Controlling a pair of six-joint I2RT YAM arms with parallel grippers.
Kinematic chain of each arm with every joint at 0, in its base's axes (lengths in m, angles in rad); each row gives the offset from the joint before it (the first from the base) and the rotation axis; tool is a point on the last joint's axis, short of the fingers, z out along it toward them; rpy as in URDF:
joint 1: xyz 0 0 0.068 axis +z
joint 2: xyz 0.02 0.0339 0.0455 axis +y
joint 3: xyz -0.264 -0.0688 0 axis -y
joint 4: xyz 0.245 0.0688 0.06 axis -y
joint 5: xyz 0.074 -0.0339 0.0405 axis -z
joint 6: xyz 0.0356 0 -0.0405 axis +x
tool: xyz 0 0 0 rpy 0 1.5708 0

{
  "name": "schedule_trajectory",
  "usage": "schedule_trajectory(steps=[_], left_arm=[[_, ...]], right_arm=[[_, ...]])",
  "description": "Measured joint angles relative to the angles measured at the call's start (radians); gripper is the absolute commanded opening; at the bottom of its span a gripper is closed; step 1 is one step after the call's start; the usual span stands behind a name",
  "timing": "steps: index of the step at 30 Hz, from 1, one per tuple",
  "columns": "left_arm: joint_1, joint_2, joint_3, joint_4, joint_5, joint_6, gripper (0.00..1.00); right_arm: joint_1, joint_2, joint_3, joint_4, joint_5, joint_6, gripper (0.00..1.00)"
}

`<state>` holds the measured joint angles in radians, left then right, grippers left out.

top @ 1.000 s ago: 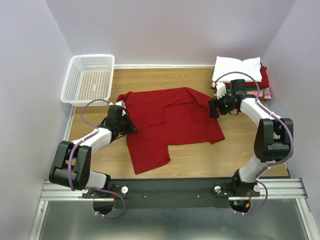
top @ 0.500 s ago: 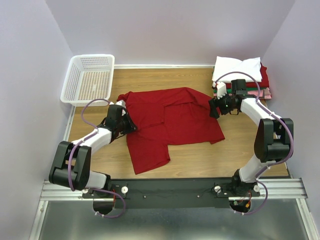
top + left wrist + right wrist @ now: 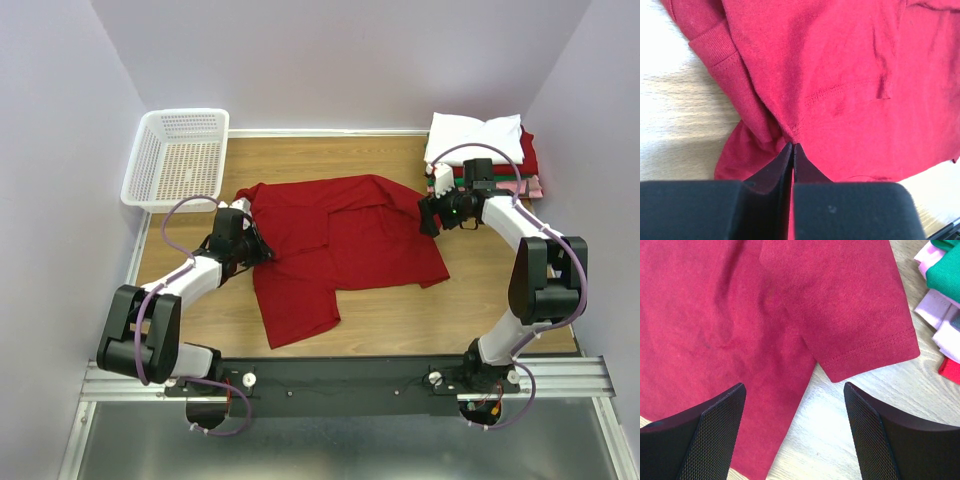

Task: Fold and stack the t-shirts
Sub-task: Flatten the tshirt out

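Dark red t-shirt (image 3: 340, 240), edge hidden inside pinched-together left claw (image 3: 792, 150); right claw (image 3: 795, 390) agape, holding nothing.

Looking like a robotics lab test cell: plain lilac walls (image 3: 60, 120) closing in a small wooden table (image 3: 400, 320) on three sides, two arms bolted to an aluminium rail (image 3: 340, 380) at the near edge, purple cables (image 3: 165, 235) looping along them. Nothing homely showing, only a white mesh basket (image 3: 178, 158) sitting in the far-left corner and a stack of folded clothes in the far-right.
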<state>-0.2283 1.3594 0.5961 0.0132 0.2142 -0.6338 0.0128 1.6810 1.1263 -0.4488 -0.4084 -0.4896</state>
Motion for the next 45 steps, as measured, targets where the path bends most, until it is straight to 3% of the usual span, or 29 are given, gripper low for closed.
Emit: schedule_trajectory(steps=[13, 21, 28, 37, 45], left_arm=[[0.006, -0.034, 0.016, -0.01, 0.008, 0.027, 0.0], [0.02, -0.095, 0.034, -0.011, 0.008, 0.052, 0.0], [0.023, -0.095, 0.034, -0.015, 0.022, 0.059, 0.0], [0.024, -0.09, 0.034, -0.015, 0.035, 0.062, 0.0], [0.024, -0.089, 0.034, -0.015, 0.036, 0.062, 0.0]], right_arm=[[-0.002, 0.024, 0.031, 0.0, 0.032, -0.001, 0.85], [-0.002, 0.093, 0.075, 0.007, 0.106, -0.007, 0.75], [-0.002, 0.106, 0.069, 0.007, 0.124, -0.024, 0.54], [-0.002, 0.189, 0.072, -0.002, 0.127, -0.024, 0.47], [-0.002, 0.193, 0.083, -0.009, 0.135, -0.021, 0.16]])
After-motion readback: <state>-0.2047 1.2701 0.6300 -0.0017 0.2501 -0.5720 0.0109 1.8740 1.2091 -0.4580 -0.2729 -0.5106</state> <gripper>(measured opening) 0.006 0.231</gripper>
